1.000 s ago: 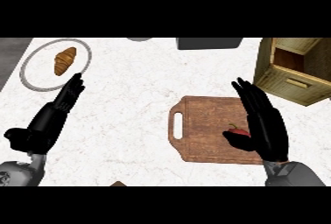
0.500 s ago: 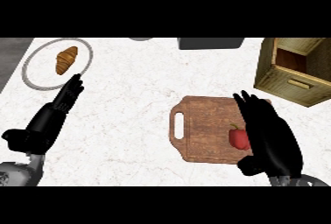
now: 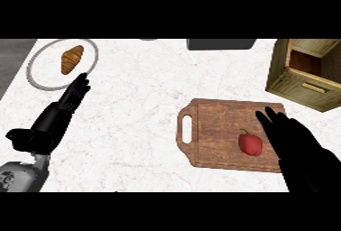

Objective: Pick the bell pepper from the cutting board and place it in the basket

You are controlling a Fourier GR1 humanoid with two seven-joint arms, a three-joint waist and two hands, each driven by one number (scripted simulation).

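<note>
A red bell pepper (image 3: 250, 144) lies on the wooden cutting board (image 3: 216, 122), toward its right half. My right hand (image 3: 297, 145) hovers just right of the pepper, fingers straight and pointing away from me, open and holding nothing. The wooden basket (image 3: 307, 74) stands at the far right, beyond the board. At the left of the counter my left hand (image 3: 56, 117) rests open, fingers pointing up toward the plate.
A white plate (image 3: 40, 77) carrying a croissant (image 3: 72, 59) sits at the far left. A dark object (image 3: 221, 43) is at the counter's back edge. Bare white marble lies between the board and my left hand.
My right hand has drawn back toward me and to the right, uncovering the whole bell pepper. The pepper, board and left hand have stayed put.
</note>
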